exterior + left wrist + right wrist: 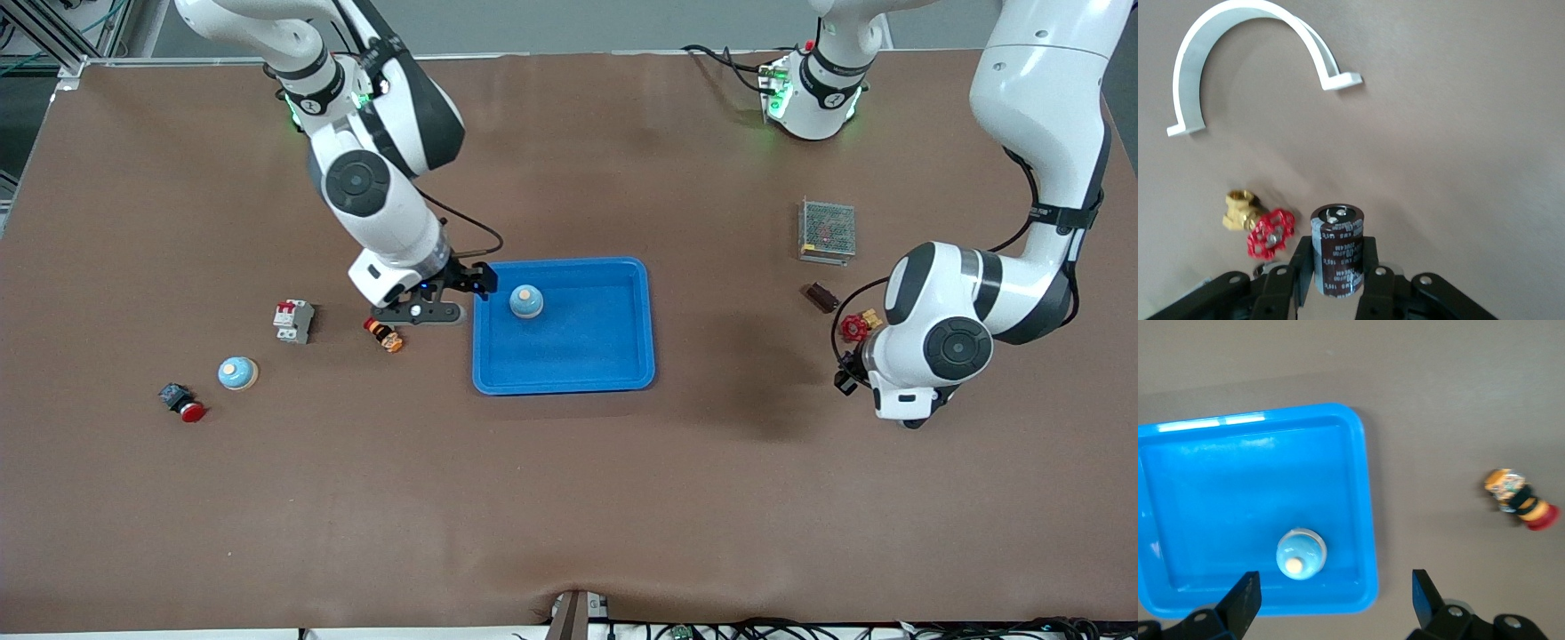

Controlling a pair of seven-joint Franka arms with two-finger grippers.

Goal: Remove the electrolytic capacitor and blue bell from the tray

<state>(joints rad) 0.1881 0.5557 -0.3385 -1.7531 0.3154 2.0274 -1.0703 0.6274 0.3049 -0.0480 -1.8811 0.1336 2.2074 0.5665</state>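
Your left gripper (1337, 267) pinches the rigid, slick electrolytic capacitor (1337, 250) low; right gripper (1331, 600) spread by frame-centre blue bell (525, 301).

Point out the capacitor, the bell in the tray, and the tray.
capacitor (1337, 252), left wrist view, on its dark sleeve.
bell in the tray (525, 301), front view, on its dome.
tray (569, 385), front view, on its nearest rim.

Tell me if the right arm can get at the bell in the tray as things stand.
Probably yes. The right gripper hangs open at the tray's rim toward the right arm's end, beside the bell. The bell stands alone in the tray, nothing covering it.
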